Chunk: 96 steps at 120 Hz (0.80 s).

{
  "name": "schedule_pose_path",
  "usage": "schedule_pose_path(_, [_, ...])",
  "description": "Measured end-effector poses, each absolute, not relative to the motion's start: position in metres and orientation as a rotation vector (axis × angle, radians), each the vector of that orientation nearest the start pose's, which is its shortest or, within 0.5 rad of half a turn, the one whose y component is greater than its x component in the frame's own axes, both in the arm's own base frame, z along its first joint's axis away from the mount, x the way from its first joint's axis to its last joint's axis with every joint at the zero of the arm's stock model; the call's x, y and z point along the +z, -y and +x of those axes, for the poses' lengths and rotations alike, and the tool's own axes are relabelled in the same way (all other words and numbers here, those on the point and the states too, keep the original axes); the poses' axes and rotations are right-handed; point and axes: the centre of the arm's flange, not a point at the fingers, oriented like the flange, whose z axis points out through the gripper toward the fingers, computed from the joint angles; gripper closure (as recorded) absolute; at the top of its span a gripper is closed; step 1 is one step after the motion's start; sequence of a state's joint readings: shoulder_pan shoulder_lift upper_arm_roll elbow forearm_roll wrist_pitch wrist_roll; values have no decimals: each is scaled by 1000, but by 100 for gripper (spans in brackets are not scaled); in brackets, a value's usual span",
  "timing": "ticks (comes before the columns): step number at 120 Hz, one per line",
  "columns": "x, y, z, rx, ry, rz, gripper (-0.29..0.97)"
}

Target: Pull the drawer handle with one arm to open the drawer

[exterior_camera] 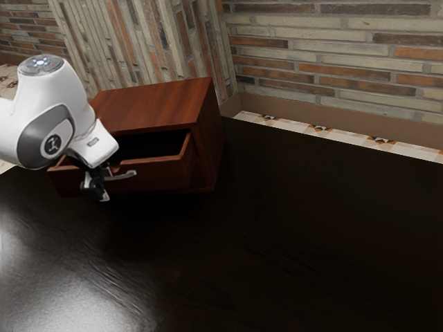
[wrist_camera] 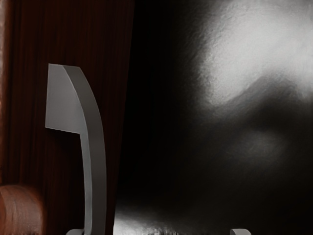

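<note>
The wooden cabinet (exterior_camera: 156,104) stands on the dark worktop (exterior_camera: 291,242). Its drawer (exterior_camera: 156,169) sits partly out, its inside too dark to read. At the drawer's front hangs the tool (exterior_camera: 97,188), fingers spread wide, with the grey handle (wrist_camera: 93,147) just beside one finger and not clamped.

One wooden cabinet (exterior_camera: 159,104), holding one drawer (exterior_camera: 156,166) with one curved grey handle (exterior_camera: 124,175) on its front. One white robot arm (exterior_camera: 48,114), ending in one black gripper (exterior_camera: 99,194). One dark glossy table (exterior_camera: 277,242), and two brick walls (exterior_camera: 332,55) meeting at one corner behind it.
</note>
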State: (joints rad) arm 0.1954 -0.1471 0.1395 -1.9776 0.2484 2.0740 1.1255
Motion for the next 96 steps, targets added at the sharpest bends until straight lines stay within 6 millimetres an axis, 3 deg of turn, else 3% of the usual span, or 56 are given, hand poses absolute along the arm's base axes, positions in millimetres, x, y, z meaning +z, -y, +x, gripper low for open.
schedule_pose_path(53, [558, -177, 478, -56, -1193, -2542, 34])
schedule_pose_path(96, [559, -166, 457, -71, -1175, -2545, 46])
